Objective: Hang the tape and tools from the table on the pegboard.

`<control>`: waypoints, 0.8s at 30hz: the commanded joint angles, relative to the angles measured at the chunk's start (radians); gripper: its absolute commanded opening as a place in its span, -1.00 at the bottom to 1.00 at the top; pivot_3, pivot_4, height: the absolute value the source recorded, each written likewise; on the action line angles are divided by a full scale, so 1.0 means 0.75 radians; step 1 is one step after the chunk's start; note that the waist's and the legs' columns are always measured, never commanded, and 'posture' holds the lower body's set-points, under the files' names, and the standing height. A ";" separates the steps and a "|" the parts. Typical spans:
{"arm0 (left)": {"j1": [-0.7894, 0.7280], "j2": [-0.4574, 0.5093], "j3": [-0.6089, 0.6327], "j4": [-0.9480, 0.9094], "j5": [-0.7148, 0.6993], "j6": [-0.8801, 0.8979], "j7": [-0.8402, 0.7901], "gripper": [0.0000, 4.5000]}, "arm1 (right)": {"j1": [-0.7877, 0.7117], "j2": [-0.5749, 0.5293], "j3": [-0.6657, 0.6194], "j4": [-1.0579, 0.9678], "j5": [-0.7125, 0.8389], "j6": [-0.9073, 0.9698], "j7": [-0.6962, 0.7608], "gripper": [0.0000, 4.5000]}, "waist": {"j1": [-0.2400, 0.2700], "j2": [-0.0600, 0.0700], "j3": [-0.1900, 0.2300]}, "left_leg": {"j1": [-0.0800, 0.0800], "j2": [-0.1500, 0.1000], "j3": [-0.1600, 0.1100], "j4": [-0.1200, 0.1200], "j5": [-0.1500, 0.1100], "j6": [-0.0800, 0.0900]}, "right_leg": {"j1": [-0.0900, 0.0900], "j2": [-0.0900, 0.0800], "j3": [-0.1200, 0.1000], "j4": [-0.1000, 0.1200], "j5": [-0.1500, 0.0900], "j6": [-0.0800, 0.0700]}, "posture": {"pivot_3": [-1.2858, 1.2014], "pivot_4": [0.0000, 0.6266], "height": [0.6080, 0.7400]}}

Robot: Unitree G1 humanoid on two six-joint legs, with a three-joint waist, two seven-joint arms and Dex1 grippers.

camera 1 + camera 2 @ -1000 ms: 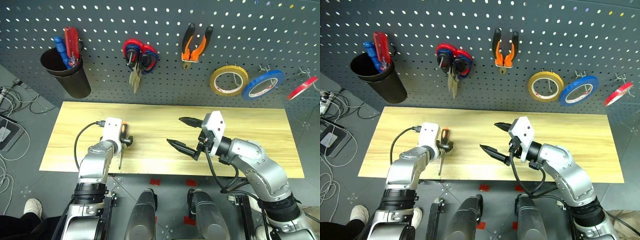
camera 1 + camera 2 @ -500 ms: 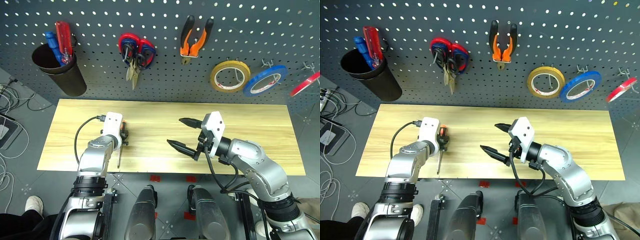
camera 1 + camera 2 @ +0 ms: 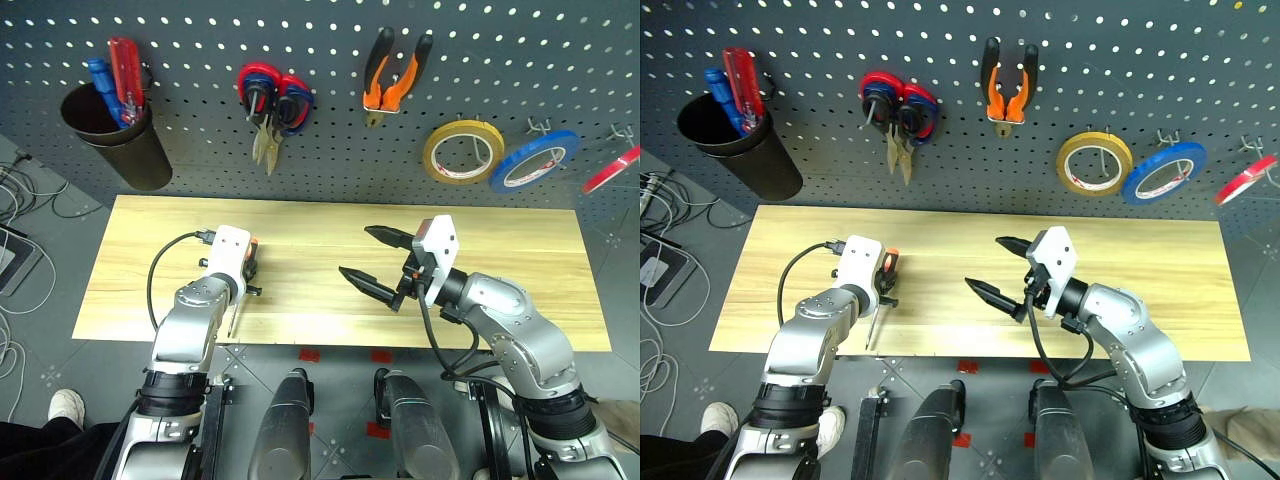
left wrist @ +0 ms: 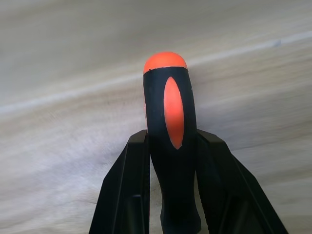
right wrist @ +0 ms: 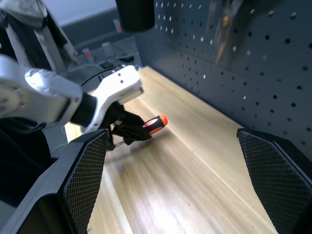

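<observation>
Above the table (image 3: 320,225), gripper-held screwdriver (image 4: 169,126) points handle toward pegboard (image 3: 320,110).

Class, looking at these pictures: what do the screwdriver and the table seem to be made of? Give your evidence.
Screwdriver: handle looks like moulded plastic or rubber, matt black with glossy orange inserts and cap; the thin shaft looks like bare metal, though it is too slim to be sure.
Table: pale wood or wood veneer, with visible grain lines and a smooth, slightly shiny finish.

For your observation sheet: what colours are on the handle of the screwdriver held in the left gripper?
The screwdriver handle is black with orange inlay and an orange cap, clearest in the left wrist view.
</observation>
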 commanded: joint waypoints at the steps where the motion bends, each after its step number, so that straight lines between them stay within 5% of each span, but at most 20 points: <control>1: 0.038 0.025 -0.018 -0.115 0.030 -0.030 0.010 -0.57 | 0.022 0.016 -0.028 -0.070 0.053 -0.042 0.025 1.00 | 0.007 0.000 -0.007 | 0.000 0.000 0.000 0.000 0.000 0.000 | 0.000 0.000 0.000 0.000 0.000 0.000 | 0.14 -0.15 1.00; 5: 0.138 0.085 -0.076 -0.443 0.158 -0.130 0.066 -0.57 | 0.024 0.079 -0.111 -0.176 0.224 -0.011 -0.014 1.00 | 0.015 -0.003 -0.060 | -0.003 -0.001 0.000 -0.002 0.000 -0.001 | -0.002 0.000 -0.001 -0.003 0.000 0.000 | 0.15 -0.31 1.00; 11: 0.064 0.106 -0.072 -0.575 0.279 -0.297 0.142 -0.57 | -0.026 0.125 -0.125 -0.166 0.243 -0.026 -0.056 1.00 | 0.031 -0.002 -0.162 | -0.003 -0.004 0.002 -0.002 0.002 -0.003 | 0.002 -0.001 -0.005 -0.003 0.000 0.000 | 0.17 -0.50 1.00; 24: -0.525 0.160 0.031 -0.276 0.394 -0.537 0.252 -0.57 | -0.175 0.243 -0.097 -0.026 0.177 -0.134 -0.086 1.00 | 0.072 -0.007 -0.244 | 0.002 -0.004 0.006 -0.002 0.002 -0.003 | 0.004 0.007 -0.002 -0.002 0.000 -0.001 | 0.20 -0.62 1.00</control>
